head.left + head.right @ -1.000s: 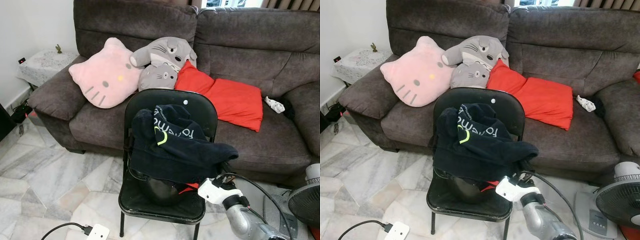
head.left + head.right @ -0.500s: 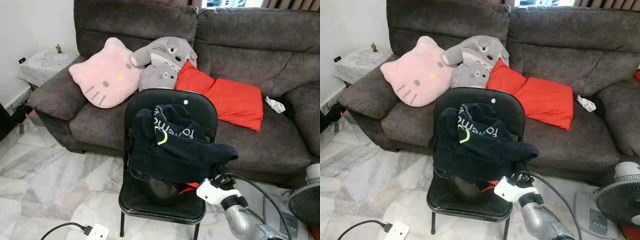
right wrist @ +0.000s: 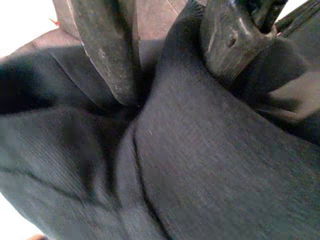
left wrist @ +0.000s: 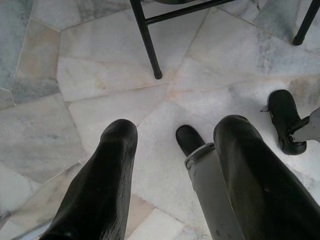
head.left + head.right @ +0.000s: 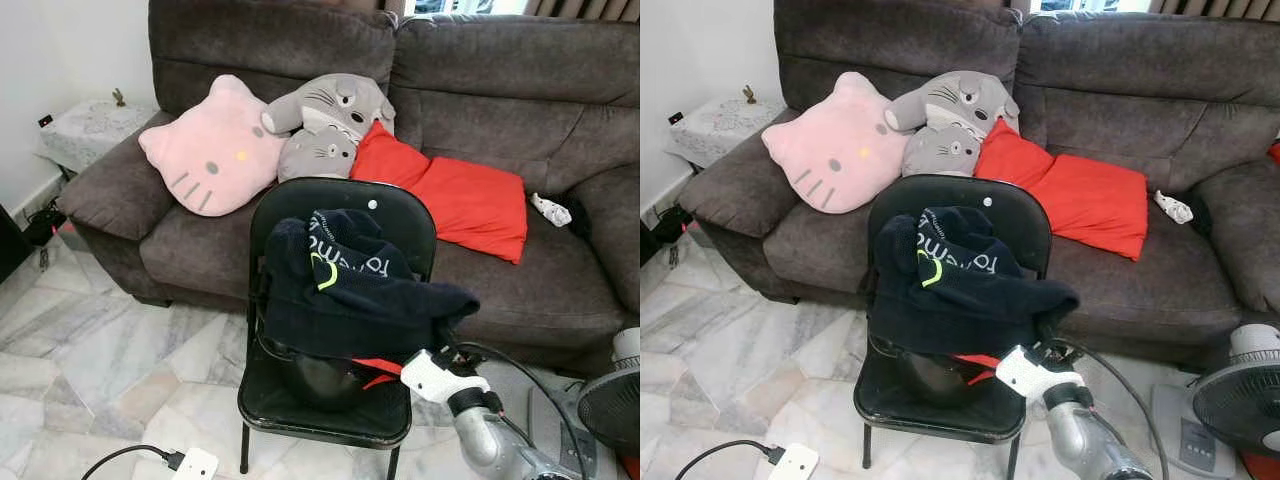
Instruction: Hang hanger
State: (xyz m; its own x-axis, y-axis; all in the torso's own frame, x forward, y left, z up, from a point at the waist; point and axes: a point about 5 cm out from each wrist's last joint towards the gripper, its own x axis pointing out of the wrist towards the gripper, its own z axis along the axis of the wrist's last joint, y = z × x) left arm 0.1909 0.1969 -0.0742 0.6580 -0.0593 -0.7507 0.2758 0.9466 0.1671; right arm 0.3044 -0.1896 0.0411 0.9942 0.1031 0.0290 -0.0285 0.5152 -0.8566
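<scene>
Right gripper (image 3: pixel 165 65) is open at a fold of the dark navy fabric garment (image 5: pixel 350 290), fingers not clamped around it, so hanging is barely starting.

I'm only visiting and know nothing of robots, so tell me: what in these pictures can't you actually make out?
- The hanger: no clear sight of it. A red piece pokes from under the dark garment on the chair; the cloth hides the rest.
- Right pincer: head views lose its fingers behind the garment; the wrist view shows them open at the cloth, not clamped.
- Garment lettering: folded, partly unreadable.
- Fan: cut off by the frame edge.
</scene>
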